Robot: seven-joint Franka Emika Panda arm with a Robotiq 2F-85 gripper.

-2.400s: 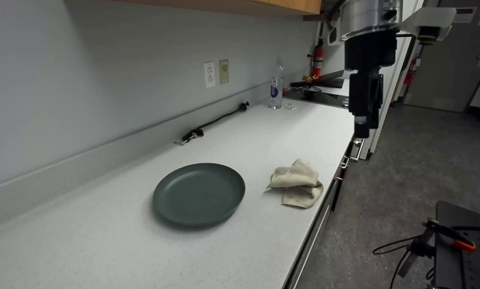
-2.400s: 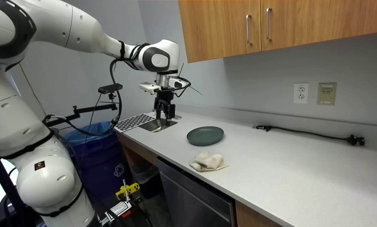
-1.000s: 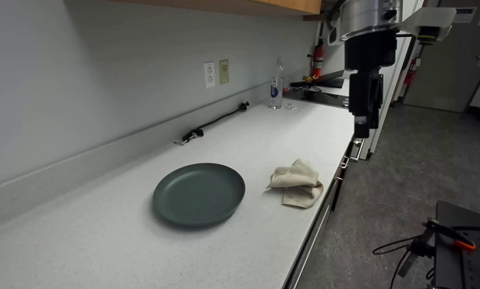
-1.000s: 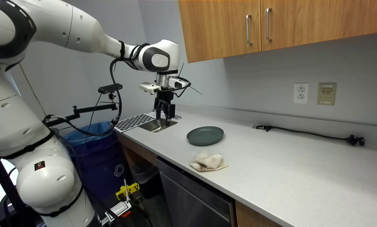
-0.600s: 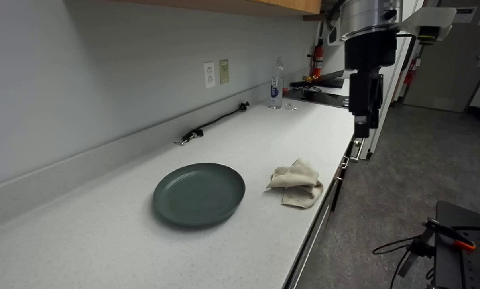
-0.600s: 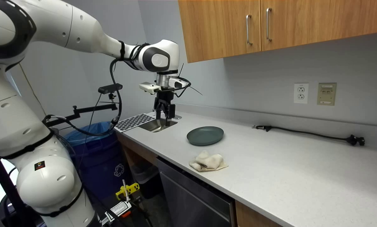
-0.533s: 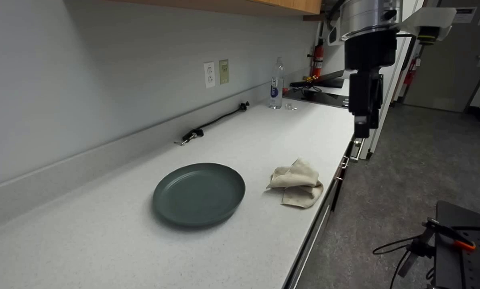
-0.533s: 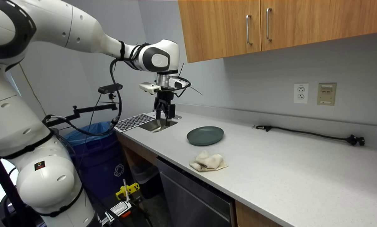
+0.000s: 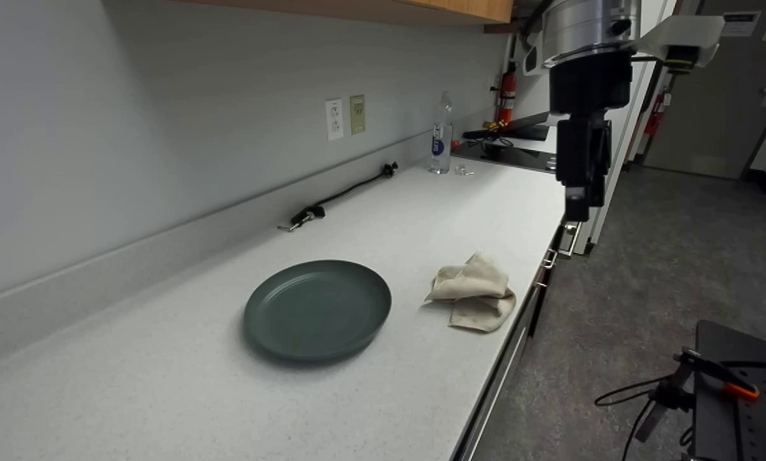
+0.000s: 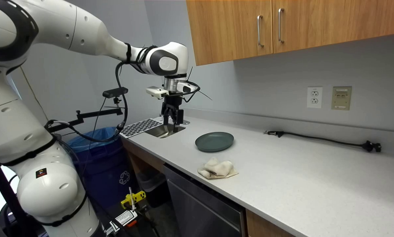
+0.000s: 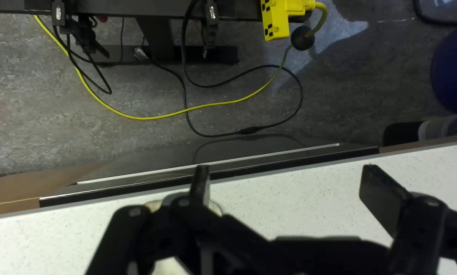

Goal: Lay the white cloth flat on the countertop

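Claw [image 11: 286,186] hangs spread, presumably to grip a fold of white cloth [image 9: 472,288] crumpled on the countertop [image 9: 383,400] below

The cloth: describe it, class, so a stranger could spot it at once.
Find the white counter along the wall, then the dark round plate on it. Beside the plate, nearer the front edge, lies the cloth. Unlike the smooth plate, it is cream and crumpled.

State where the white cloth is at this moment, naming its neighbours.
In an exterior view, the white cloth lies crumpled on the countertop near its front edge, right of the dark green plate and apart from it.
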